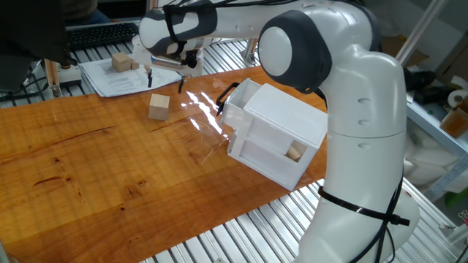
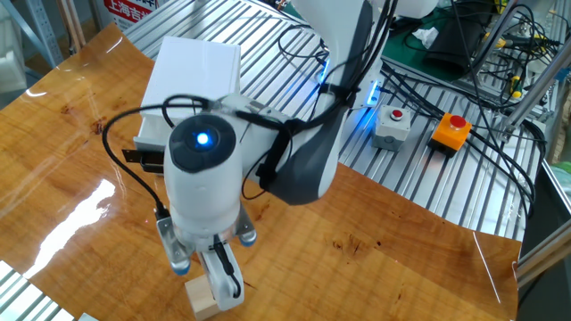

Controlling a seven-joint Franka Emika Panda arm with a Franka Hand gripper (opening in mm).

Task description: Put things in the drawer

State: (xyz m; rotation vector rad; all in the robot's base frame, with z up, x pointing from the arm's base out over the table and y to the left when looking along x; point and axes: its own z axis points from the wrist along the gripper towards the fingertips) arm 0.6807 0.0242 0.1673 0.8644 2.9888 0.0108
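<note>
Fingers of the gripper (image 1: pixel 164 78) stood spread apart and empty, hanging just above a wooden cube (image 1: pixel 159 107) that lay on the table (image 1: pixel 88 175) well apart from the white cabinet (image 1: pixel 281 131). In the other fixed view the gripper (image 2: pixel 207 276) sat almost directly over that cube (image 2: pixel 202 298), its white body overlapping the cube's right side. A second cube (image 1: pixel 295 152) rested inside the cabinet's open compartment, and two more cubes (image 1: pixel 124 63) sat on paper (image 1: pixel 128 77) beyond the near cube, farther from the cabinet. The drawer (image 1: pixel 235 102), on the cabinet's side nearest the gripper, looked partly pulled out by its black handle (image 1: pixel 225 93). Descending off-centre seemed the main risk: a fingertip could land on the cube's top and shove or tip it instead of straddling it.
</note>
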